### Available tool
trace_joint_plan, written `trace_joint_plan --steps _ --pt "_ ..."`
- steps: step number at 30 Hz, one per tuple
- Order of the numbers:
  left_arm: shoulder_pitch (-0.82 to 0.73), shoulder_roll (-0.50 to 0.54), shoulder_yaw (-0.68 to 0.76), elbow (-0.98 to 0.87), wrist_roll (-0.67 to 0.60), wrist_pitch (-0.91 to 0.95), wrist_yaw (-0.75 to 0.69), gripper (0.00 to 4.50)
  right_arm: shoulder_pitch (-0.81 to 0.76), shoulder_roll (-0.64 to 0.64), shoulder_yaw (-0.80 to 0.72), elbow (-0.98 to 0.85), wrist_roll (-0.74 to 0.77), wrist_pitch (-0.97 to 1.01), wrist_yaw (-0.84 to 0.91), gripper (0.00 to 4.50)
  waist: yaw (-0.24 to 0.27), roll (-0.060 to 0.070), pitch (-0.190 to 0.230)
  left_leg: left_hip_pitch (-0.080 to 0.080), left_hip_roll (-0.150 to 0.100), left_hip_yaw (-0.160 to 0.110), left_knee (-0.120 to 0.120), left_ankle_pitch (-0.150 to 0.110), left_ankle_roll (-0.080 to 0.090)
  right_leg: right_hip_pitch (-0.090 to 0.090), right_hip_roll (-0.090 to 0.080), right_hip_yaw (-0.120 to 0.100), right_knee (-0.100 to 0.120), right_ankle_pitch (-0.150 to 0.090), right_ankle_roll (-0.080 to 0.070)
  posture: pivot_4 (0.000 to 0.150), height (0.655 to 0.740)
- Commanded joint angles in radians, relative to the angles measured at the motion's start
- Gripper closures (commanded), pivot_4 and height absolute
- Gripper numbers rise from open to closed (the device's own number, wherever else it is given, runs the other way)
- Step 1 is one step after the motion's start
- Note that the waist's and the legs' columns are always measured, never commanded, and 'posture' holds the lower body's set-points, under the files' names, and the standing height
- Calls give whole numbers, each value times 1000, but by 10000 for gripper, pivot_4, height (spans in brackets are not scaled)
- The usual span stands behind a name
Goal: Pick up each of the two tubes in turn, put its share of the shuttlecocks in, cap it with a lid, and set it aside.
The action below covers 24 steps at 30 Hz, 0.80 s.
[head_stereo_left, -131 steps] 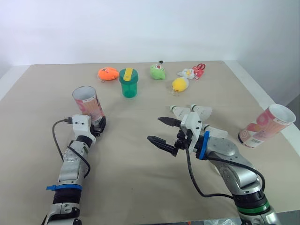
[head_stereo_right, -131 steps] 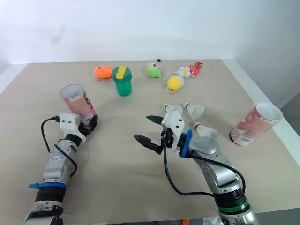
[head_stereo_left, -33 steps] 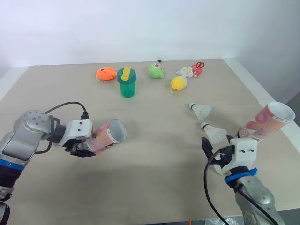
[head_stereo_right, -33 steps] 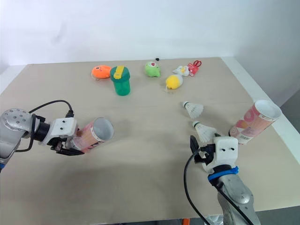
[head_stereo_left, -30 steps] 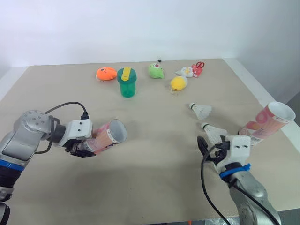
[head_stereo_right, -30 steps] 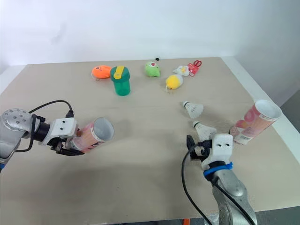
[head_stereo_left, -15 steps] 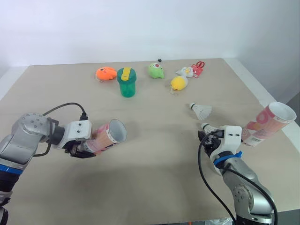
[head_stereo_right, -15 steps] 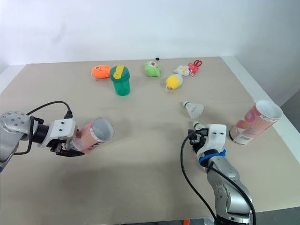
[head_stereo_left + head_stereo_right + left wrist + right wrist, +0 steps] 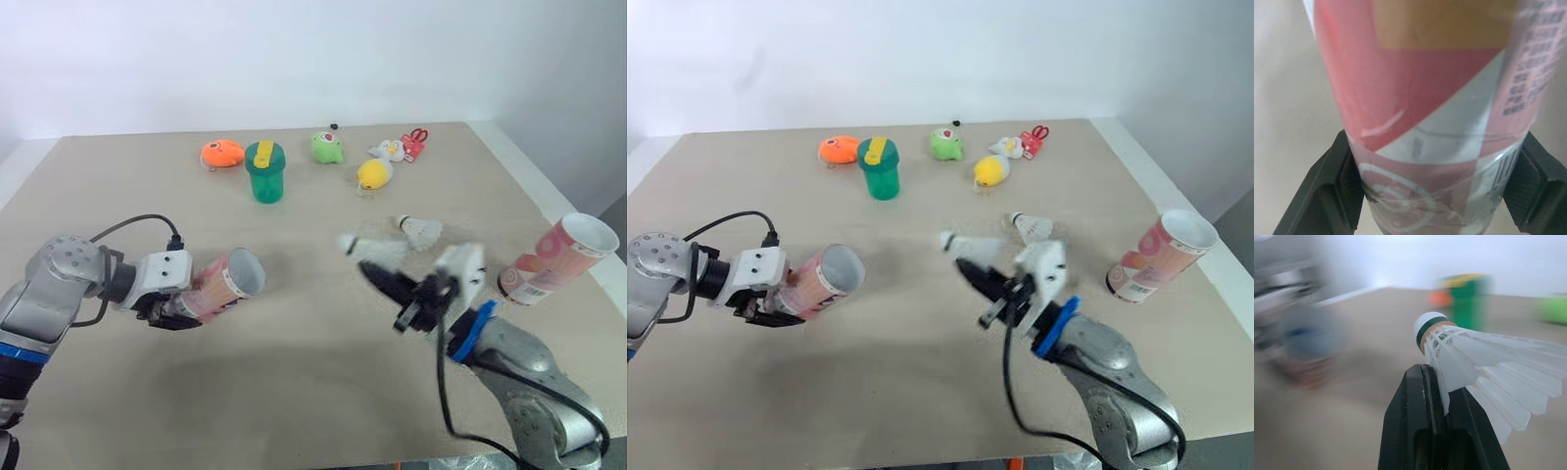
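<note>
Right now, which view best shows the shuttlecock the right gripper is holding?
The right wrist view: the shuttlecock sits close up, cork and feathers plain, pinched in the right gripper. Both eye views give it as a small pale shape at that gripper's tips. The left wrist view faces the tube.

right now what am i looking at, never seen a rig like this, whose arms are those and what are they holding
These are the two arms of a humanoid robot. Each ends in a gripper with two black fingers. The two wide pictures come from cameras on its head, looking down over a table. The two close-ups come from cameras on its wrists.

The left gripper is shut on a pink tube, tipped on its side with the open mouth toward the other arm. The right gripper pinches a white shuttlecock in the air.

On the table are another shuttlecock, a second tube standing near the right edge, a green cup and a few small toys at the far side.
</note>
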Motion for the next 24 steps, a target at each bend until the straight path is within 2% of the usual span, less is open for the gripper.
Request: trace_joint_plan --steps 1,7,11,14,15,16,17,18,22,23,24 --pt "-8 -26 -44 11 -1 1 -4 13280 -142 -30 109 78 -105 -100 86 44229 0 -1 0 0 0 0 0 0 0 0 0 0 0 0 0 1500 7400" --pt "-35 -40 -58 26 4 2 -4 13280 -419 33 312 320 -251 -204 175 44229 3 -3 1 0 1 0 0 1 1 0 2 -2 0 1 -1 1500 7400" --pt "-38 -42 -56 26 7 4 -4 13280 -475 82 380 373 -310 -251 188 44229 10 -3 1 -4 0 -3 0 0 1 -2 1 -4 0 1 4 1500 7400" --pt "-29 -40 -49 16 3 11 -1 13280 -479 119 380 353 -278 -213 192 44229 10 -3 1 -5 0 -4 0 0 1 -2 1 -5 0 1 4 1500 7400" --pt "-24 -38 -47 13 0 13 -1 13280 -474 132 361 337 -243 -178 190 38277 10 -3 1 -4 1 -5 0 0 1 -2 1 -6 0 1 3 1500 7400" --pt "-21 -38 -46 12 0 14 0 13280 -470 147 343 324 -212 -150 185 36598 10 -3 1 -4 1 -6 0 0 1 -1 1 -7 0 1 3 1500 7400" --pt "-20 -38 -45 11 -1 14 1 13280 -467 155 330 313 -194 -133 182 33087 10 -3 1 -4 1 -6 0 0 1 -1 1 -7 1 2 3 1500 7400" --pt "-18 -38 -45 8 -1 15 3 13280 -460 160 311 298 -173 -113 174 27299 10 -3 1 -4 1 -6 0 0 1 -1 1 -7 1 2 2 1500 7400" --pt "-11 -39 -40 0 -6 21 9 13280 -402 169 199 221 -75 -30 113 9648 12 -3 1 -4 1 -7 0 0 1 -1 1 -8 1 1 2 1500 7400" --pt "-9 -39 -40 -1 -6 21 10 13280 -379 172 163 207 -61 -22 84 3945 13 -3 1 -5 1 -7 0 0 1 -1 1 -8 1 1 2 1500 7400" --pt "-8 -38 -39 -3 -7 22 12 13280 -352 181 120 202 -64 -29 40 396 14 -3 1 -5 1 -7 0 0 1 -1 1 -8 1 1 2 1500 7400"
